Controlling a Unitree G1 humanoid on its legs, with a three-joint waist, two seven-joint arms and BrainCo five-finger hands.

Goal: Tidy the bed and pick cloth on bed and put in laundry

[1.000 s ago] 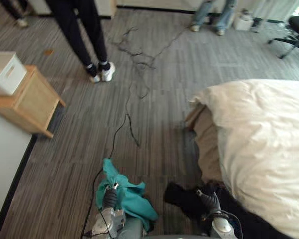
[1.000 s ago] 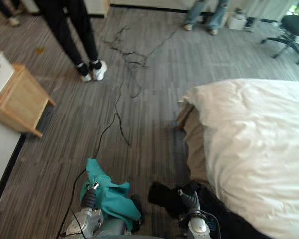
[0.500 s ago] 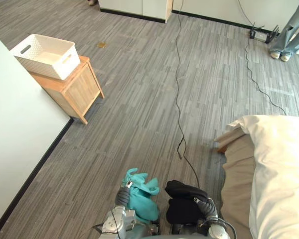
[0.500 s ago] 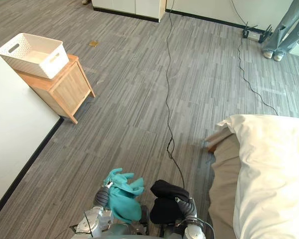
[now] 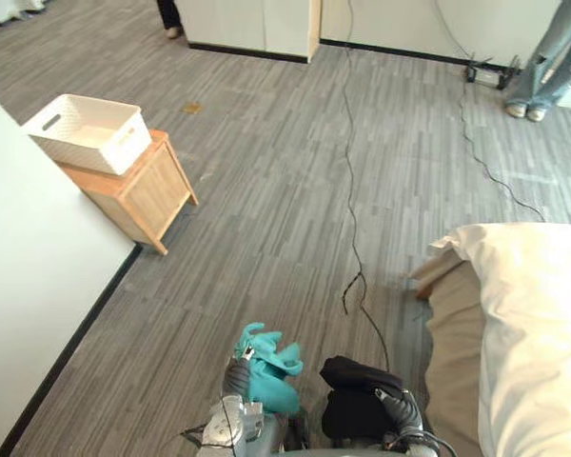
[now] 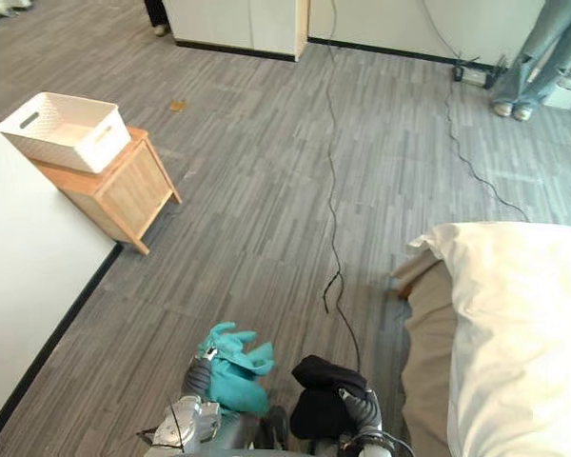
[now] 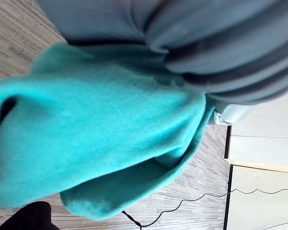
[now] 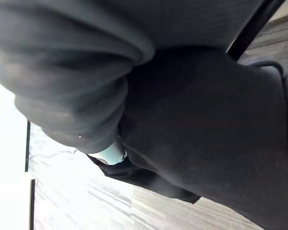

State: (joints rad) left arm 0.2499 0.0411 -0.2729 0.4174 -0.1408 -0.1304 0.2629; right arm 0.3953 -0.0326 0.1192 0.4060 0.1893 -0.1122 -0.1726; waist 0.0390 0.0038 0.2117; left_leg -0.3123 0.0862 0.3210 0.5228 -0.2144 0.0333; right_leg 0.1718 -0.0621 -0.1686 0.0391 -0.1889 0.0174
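Left hand point(image 5: 234, 379) up with teal cloth point(image 5: 269, 367) bunched over it, right hand point(image 5: 400, 409) with black cloth point(image 5: 350, 400). Grip closed on both, cloths held. Cloths look light, soft, floppy; bunched middle safest hold. Basket point(image 5: 133, 150) well apart, ahead-left.

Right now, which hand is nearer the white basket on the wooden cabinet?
Left. The left hand, with the teal cloth, is on the basket side of the robot. The right hand, with the black cloth, sits farther right, beside the bed.

Dark ribbed covers point(image 7: 221, 52) wrap the left hand point(image 5: 235, 378) and right hand point(image 5: 401, 409)
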